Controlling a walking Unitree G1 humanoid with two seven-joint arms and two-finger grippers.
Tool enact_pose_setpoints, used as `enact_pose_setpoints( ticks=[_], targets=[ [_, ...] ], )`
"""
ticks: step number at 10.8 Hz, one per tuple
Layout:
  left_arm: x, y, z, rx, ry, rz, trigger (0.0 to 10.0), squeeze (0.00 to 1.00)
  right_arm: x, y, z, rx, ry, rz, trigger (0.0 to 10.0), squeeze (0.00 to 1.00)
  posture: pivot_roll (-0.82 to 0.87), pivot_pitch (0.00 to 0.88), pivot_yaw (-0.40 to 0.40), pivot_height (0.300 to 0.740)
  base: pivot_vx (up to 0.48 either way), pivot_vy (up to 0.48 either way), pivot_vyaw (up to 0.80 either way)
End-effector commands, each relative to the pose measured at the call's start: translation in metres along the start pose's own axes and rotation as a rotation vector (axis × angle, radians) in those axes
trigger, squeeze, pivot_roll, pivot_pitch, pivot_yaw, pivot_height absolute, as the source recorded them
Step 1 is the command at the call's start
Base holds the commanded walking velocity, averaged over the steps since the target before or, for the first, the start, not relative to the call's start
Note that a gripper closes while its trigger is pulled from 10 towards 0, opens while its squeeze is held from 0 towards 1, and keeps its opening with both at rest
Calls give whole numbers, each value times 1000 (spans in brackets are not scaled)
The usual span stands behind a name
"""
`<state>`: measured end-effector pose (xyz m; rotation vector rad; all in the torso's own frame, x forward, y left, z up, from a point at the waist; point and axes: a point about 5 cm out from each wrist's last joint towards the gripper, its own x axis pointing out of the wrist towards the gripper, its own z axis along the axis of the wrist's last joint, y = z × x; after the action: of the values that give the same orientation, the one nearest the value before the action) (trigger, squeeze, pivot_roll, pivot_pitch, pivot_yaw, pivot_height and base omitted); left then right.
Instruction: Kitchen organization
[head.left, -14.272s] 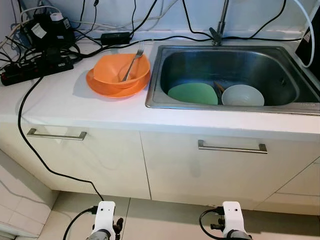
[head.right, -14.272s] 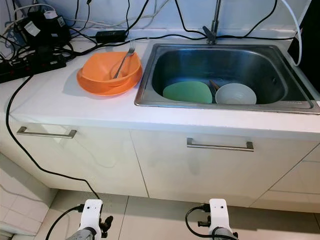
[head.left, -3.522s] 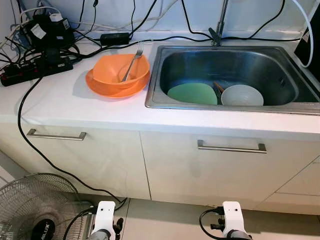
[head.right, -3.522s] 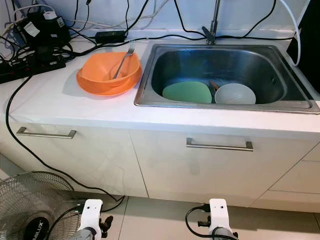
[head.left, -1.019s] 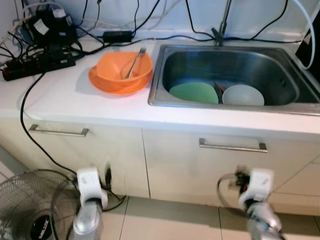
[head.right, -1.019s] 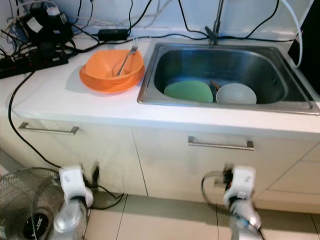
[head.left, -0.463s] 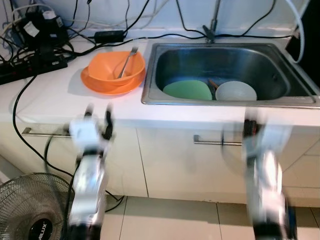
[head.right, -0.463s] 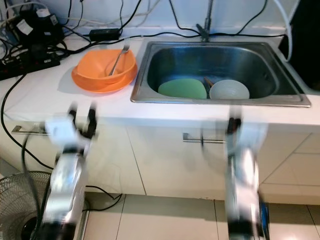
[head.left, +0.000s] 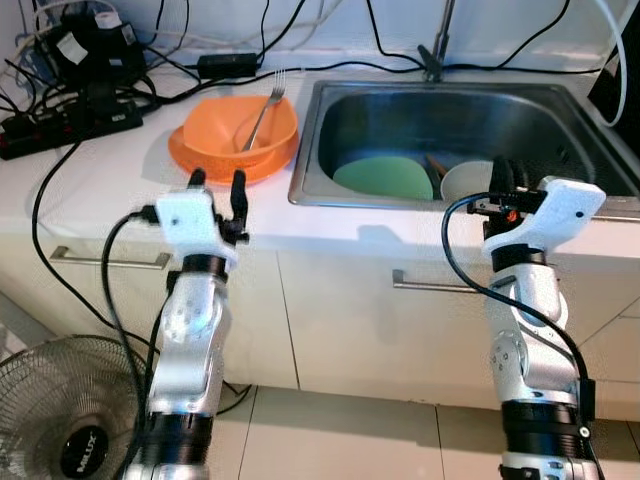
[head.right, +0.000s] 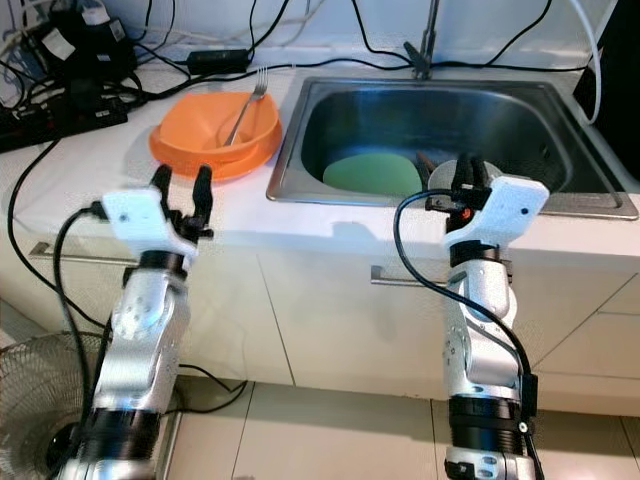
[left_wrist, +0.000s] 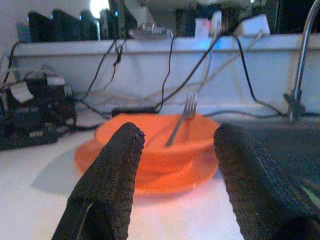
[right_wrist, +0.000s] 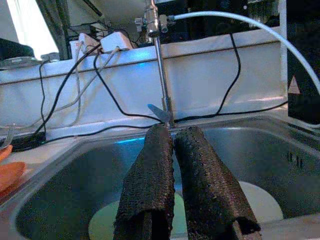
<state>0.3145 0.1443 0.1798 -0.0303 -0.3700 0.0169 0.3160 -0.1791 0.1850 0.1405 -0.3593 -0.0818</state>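
Both arms are raised in front of the white countertop (head.left: 120, 190), and the step in hand looks like the first reach for the dishes. The left gripper (head.left: 215, 182) hangs at the counter's front edge with its two black fingers spread apart and empty, and the shallow orange plastic bowl (head.left: 235, 132) stacked on a matching orange plate (head.left: 200, 165) lies at its twelve o'clock, a little way off. A metal fork (head.left: 265, 110) leans inside the bowl, tines up toward one o'clock. To do this well, I judge the left gripper should approach low and level, taking the bowl's thin rim between its textured pads (left_wrist: 107, 185) without knocking the loose fork, which could slide on the smooth plastic. The right gripper (right_wrist: 172, 150) hovers at the front lip of the brushed stainless steel sink (head.left: 560, 105), its fingers pressed together, grasping nothing. In the basin, at its eleven o'clock, rests a flat round green plate (head.left: 385, 178), with a glossy white bowl (head.left: 465, 180) just beside it, partly hidden behind the gripper. Black cables (head.left: 90, 95) clutter the counter at ten o'clock.
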Motion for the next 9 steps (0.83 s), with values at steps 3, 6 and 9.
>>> enact_pose_setpoints(
  ticks=[3, 6, 9],
  targets=[
    [17, 1, 1, 9, 20, 10, 10000, 0, 20, 21, -4, 8, 34, 58, 10000, 0, 40, 0, 70, 740, 0, 0, 0],
    [18, -22, -9, -39, 70, -49, 10000, 1000, 20, 29, -9, 8, 39, 92, 10000, 1000, 46, 0, 65, 740, 0, 0, 0],
    [17, -33, -9, -63, 67, -78, 10000, 1000, 21, 32, -9, 19, 28, 113, 10000, 1000, 41, 0, 60, 740, 0, 0, 0]
  ],
)
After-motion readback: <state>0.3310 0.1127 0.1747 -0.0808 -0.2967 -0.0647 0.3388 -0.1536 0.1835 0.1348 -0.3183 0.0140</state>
